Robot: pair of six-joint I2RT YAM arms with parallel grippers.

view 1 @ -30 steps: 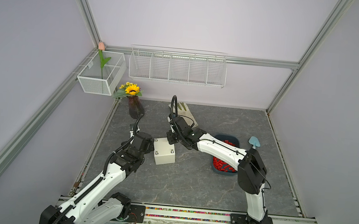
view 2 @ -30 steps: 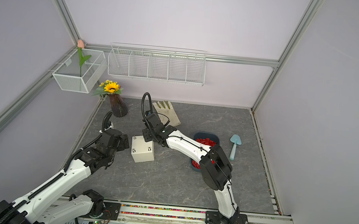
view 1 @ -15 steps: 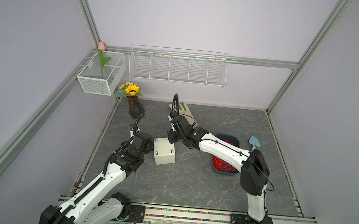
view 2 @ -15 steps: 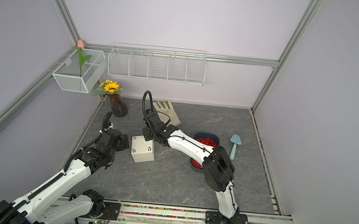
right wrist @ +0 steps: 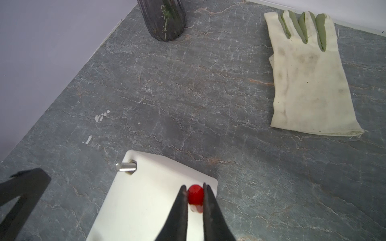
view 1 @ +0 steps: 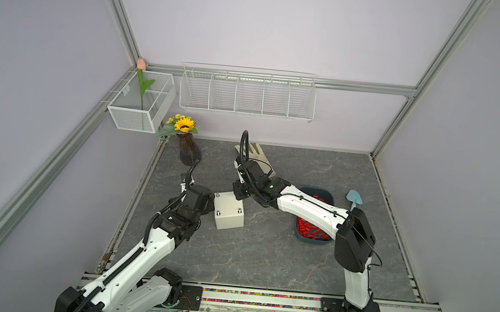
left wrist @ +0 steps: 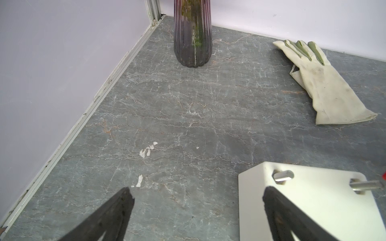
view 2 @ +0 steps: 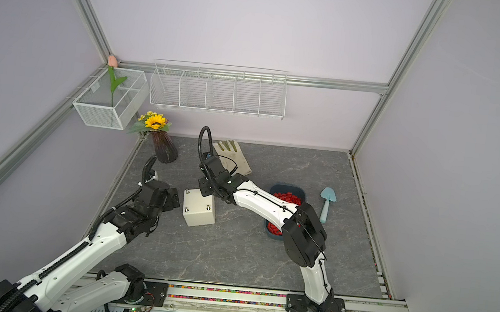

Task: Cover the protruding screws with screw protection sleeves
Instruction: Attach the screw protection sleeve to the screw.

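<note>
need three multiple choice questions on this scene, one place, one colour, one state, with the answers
1. Where is the glove?
A) flat on the table
B) in the wire basket
C) in the tray

2. What colour is the sleeve in the right claw?
A) blue
B) red
C) green

3. How is the left claw?
A) open, empty
B) shut on a sleeve
C) shut on the box

Answers:
1 A, it lies spread on the grey surface.
2 B, the right wrist view shows a red cap pinched there.
3 A, it gapes wide with nothing gripped.
</note>
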